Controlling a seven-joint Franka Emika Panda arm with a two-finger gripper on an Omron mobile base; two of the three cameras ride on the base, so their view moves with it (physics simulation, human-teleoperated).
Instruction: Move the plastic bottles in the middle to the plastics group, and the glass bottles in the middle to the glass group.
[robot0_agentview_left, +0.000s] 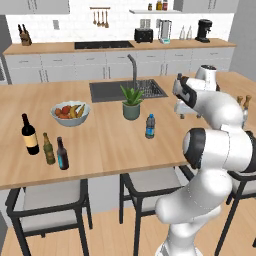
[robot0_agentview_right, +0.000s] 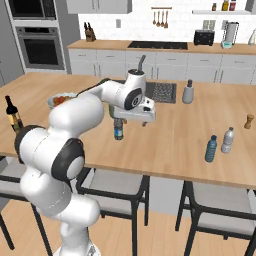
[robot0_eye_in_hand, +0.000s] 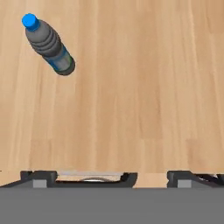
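Operator: Left base view first. What is seen?

Checker: One blue bottle (robot0_agentview_left: 150, 126) is seen upright in the middle of the counter (robot0_agentview_left: 100, 150), near the plant (robot0_agentview_left: 131, 102). The gripper (robot0_agentview_left: 180, 111) is held above the counter to the bottle's right, apart from it. At the far left, the dark bottle (robot0_agentview_left: 62, 154) is stood just beside the green bottle (robot0_agentview_left: 48, 149) and the wine bottle (robot0_agentview_left: 29, 134), so the glass is judged sorted.

Operator: Right base view?

Checker: The gripper (robot0_agentview_right: 135, 120) is seen above the blue bottle (robot0_agentview_right: 118, 131) and a little to one side. Far off, a second blue bottle (robot0_agentview_right: 211, 149) is stood beside the pale bottle (robot0_agentview_right: 228, 140), so that one is judged done. One plastic bottle is left.

Operator: Hand view?

Checker: The fingertips (robot0_eye_in_hand: 39, 178) are spread wide, and nothing is held between them. The blue bottle (robot0_eye_in_hand: 48, 43) is seen well off the centre line, so it is not yet lined up.

Operator: How is it expected to handle?

Checker: It is judged light, thin-walled and likely to give when squeezed. It is also narrow and easily tipped by a glancing finger. The label is probably slick, so hold is best taken on the ribbed body, below the cap.
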